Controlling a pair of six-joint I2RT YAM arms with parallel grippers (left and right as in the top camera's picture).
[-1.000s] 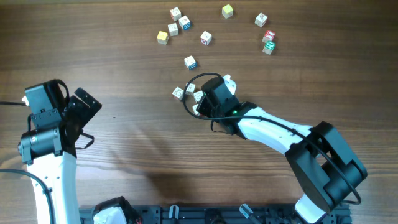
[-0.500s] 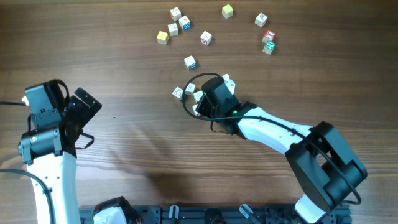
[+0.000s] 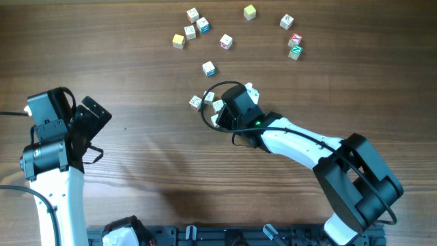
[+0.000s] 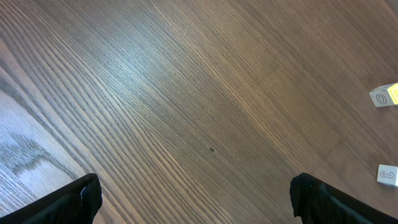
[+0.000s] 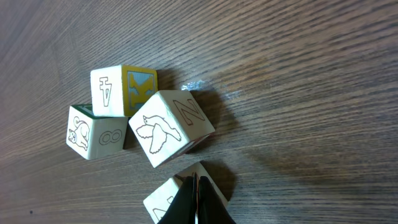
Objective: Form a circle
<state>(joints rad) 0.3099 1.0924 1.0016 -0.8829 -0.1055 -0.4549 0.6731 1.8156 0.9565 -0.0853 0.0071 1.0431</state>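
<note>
Dark wood-grain table (image 3: 136, 68) under both arms, matte and finely streaked. Near its middle, the circle (image 3: 210, 104): not yet a ring, only a tight clump of small alphabet cubes, partly hidden overhead by the right arm (image 3: 293, 143). Seen close from the right wrist: cube with a K (image 5: 115, 90) touching cube with a cat and an 8 (image 5: 93, 132). Cube with a goose and a Z (image 5: 171, 127) turned cornerwise against both. Fourth cube (image 5: 163, 200) just below, at the fingertips. More loose cubes (image 3: 226, 42) scattered toward the far edge, well apart from the clump.

Handling, as a judgement: light, hard, square-edged wood. Probably slides readily on the table and spins or tips if pushed off-centre. Little risk of breakage. Best taken across two opposite flat faces, or nudged squarely at the middle of a face, not at a corner.

Right gripper (image 5: 194, 186): fully closed, fingers (image 5: 189, 208) pressed together into one blade, nothing held. Tip right at the top edge of the fourth cube; impossible to tell whether actually touching. Seems suited to poking, not picking.

Left gripper (image 4: 196, 186): spread wide, empty, hovering over bare wood toward the left edge, with two stray cubes (image 4: 385, 96) at the right rim of its view.
</note>
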